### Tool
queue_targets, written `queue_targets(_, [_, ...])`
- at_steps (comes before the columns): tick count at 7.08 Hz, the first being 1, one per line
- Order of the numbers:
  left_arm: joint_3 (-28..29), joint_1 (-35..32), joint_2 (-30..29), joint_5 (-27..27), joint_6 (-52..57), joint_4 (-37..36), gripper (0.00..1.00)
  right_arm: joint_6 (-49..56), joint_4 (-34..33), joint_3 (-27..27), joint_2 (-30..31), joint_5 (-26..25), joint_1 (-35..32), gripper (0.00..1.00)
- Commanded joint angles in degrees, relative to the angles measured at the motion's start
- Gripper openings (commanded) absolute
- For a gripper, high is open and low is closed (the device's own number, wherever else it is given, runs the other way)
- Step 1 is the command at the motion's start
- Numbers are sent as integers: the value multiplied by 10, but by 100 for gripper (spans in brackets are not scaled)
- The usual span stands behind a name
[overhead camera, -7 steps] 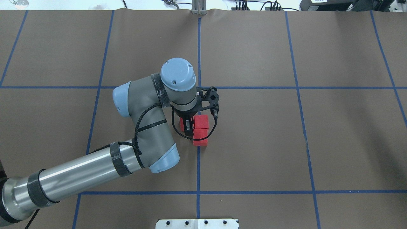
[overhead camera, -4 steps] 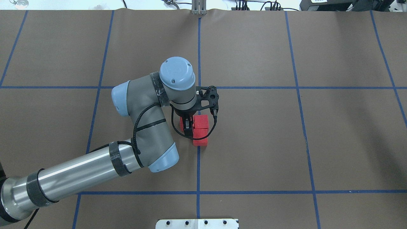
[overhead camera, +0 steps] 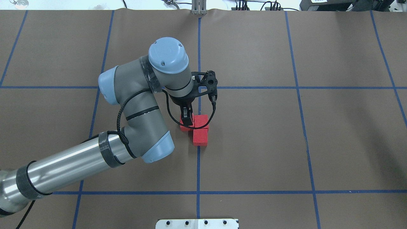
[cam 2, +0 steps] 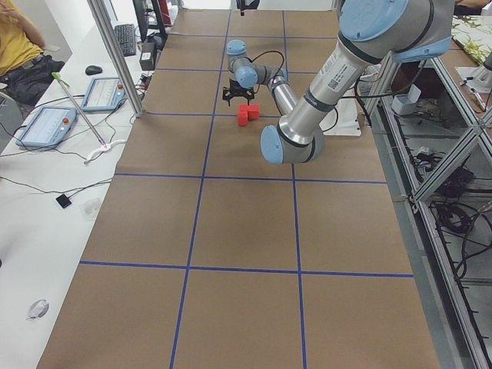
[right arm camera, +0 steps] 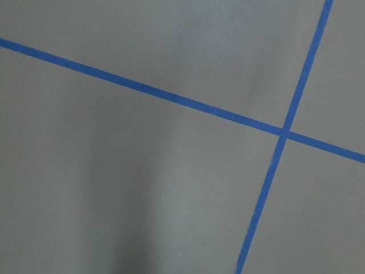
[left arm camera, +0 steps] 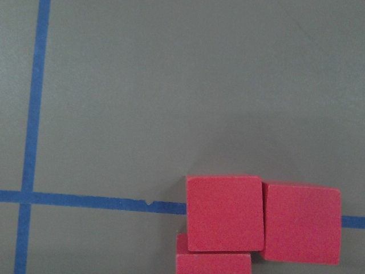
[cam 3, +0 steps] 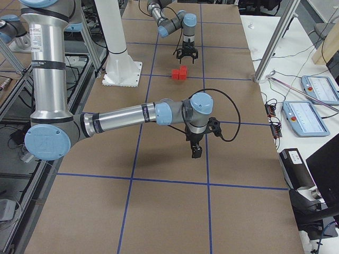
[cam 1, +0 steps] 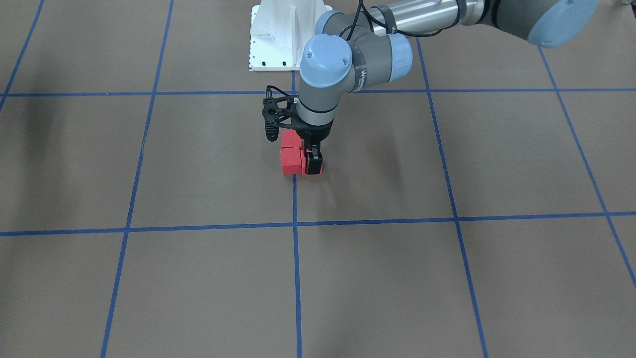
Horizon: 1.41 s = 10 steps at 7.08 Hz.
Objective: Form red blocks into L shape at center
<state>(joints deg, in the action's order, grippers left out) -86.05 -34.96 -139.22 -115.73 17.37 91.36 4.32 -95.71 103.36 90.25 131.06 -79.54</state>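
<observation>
Three red blocks (overhead camera: 201,121) lie touching in an L on the brown floor at the middle blue tape line (overhead camera: 198,165): two side by side and one (overhead camera: 200,138) nearer the robot. They also show in the front view (cam 1: 291,161) and the left wrist view (left arm camera: 224,212). My left gripper (overhead camera: 187,120) hangs just above the leftmost block (overhead camera: 182,126), open and empty; the front view shows it too (cam 1: 313,164). My right gripper (cam 3: 196,152) hovers over bare floor far from the blocks, and I cannot tell whether it is open.
The white robot base plate (overhead camera: 197,223) sits at the near edge on the middle line. A metal post (overhead camera: 198,8) stands at the far edge. Blue tape grid lines cross the brown floor. The right wrist view shows only floor and tape.
My left arm's wrist has risen and shifted back to the left, lifting the gripper off the leftmost block. All three blocks stay where they were.
</observation>
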Motion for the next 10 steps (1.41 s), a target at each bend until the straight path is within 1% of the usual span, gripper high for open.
queue_targets(1, [-8, -98, 17, -57, -1, -35, 100, 2, 0, 0, 6, 2, -4, 99])
queue_targets(2, [-8, -135, 31, -57, -7, -39, 100, 4, 0, 0, 11, 2, -10, 99])
queue_targets(3, [-8, -175, 59, -60, -7, -39, 100, 5, 0, 0, 15, 2, -14, 99])
queue_targets(4, [-9, -216, 99, -78, -8, -37, 100, 5, 0, 1, 22, 2, -24, 99])
queue_targets(5, [-17, -274, 145, -114, -8, -33, 100, 6, 0, 0, 30, 2, -35, 99])
queue_targets(6, [-18, -326, 205, -204, -30, -31, 100, 6, 1, 0, 37, 2, -44, 99])
queue_targets(7, [-18, -363, 251, -226, -41, -31, 100, 7, 1, 1, 43, 2, -49, 99])
queue_targets(9, [-15, -432, 327, -218, -32, -31, 100, 7, 1, 1, 49, 2, -53, 99])
queue_targets(10, [-23, -485, 385, -216, -32, -27, 100, 7, 1, 1, 49, 2, -55, 99])
